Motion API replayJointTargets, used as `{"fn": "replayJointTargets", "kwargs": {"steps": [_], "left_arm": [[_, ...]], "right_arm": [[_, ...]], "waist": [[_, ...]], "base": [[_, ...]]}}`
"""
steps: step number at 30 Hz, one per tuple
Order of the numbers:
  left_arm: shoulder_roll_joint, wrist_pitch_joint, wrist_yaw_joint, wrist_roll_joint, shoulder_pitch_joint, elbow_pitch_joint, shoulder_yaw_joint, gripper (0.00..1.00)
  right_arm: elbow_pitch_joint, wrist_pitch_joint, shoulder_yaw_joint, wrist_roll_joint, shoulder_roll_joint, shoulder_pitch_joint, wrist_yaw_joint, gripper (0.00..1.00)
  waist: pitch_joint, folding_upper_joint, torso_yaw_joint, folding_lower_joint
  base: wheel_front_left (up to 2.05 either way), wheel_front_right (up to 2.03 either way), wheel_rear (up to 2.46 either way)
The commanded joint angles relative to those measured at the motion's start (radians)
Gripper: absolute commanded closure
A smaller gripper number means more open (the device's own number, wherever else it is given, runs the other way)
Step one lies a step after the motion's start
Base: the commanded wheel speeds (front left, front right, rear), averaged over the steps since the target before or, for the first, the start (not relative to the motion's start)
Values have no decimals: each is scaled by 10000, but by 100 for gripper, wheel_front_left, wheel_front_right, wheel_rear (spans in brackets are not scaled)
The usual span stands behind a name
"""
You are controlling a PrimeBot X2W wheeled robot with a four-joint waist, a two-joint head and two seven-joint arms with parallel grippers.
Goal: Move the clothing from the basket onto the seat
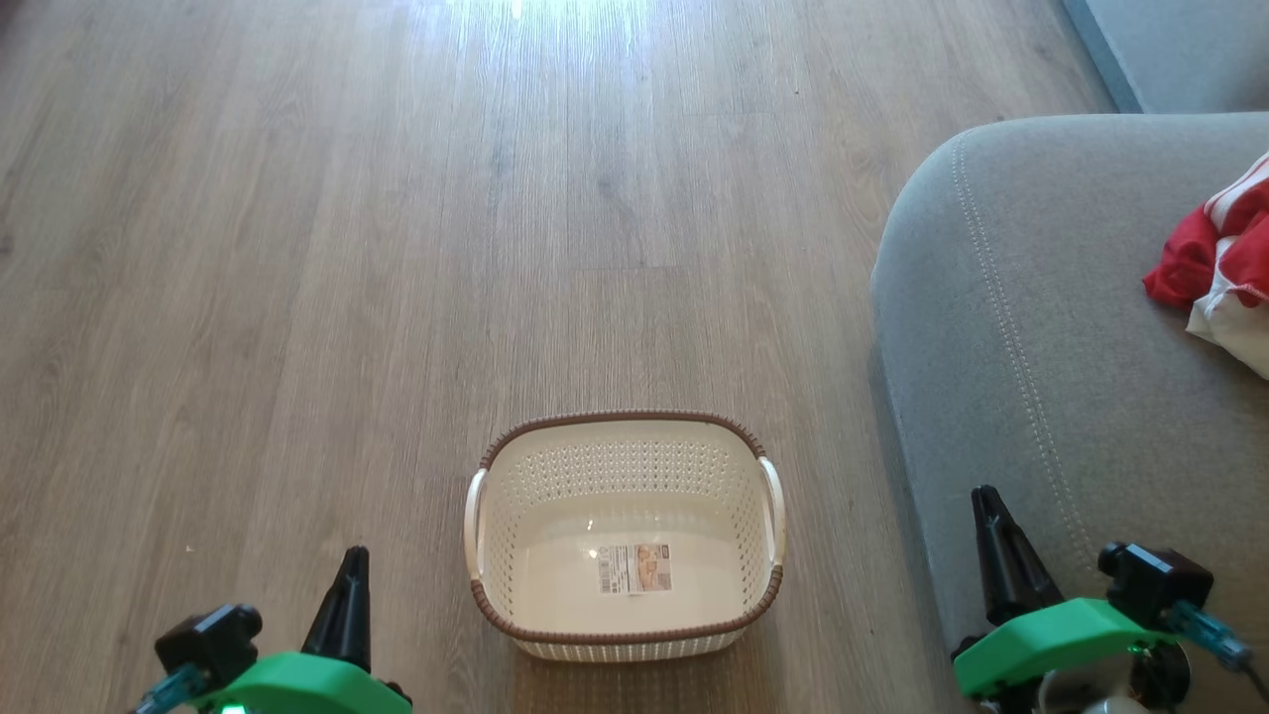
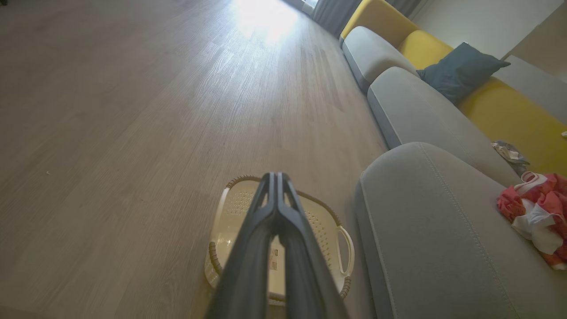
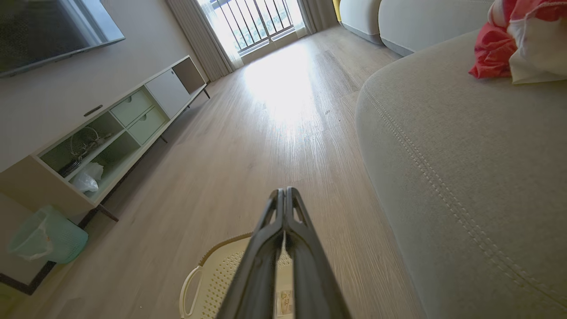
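1. On the seat [image 1: 1031, 327], toward its right side, the clothing [image 1: 1214, 263] lies as a crumpled red-and-white heap, well apart from the basket [image 1: 625, 415]. The move looks incomplete.
2. The basket stands upright on the wooden floor [image 1: 397, 248], near the seat's rounded corner. It holds nothing but a paper label [image 1: 634, 568] on its bottom.
3. The heap runs off the head view's edge, so the number of garments in it cannot be told.
4. The left gripper [image 1: 352, 570] and the right gripper [image 1: 986, 501] hover on either side of the basket. Each has its fingers pressed together on nothing. By this judgement, the clothing is still left to fetch.
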Motion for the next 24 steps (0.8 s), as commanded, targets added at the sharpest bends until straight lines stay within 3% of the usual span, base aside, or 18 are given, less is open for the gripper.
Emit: {"fn": "replayJointTargets", "kwargs": {"steps": [1, 24], "left_arm": [[26, 56, -82, -248, -474, -316, 190, 100], [36, 731, -247, -2566, -793, -333, 523, 100]], "right_arm": [[-321, 32, -35, 310, -120, -492, 16, 100], [-312, 629, -231, 2947, -187, -730, 31, 100]], "waist": [[2, 0, -1, 0], [37, 0, -26, 0]], "base": [[0, 0, 0], [0, 0, 0]]}}
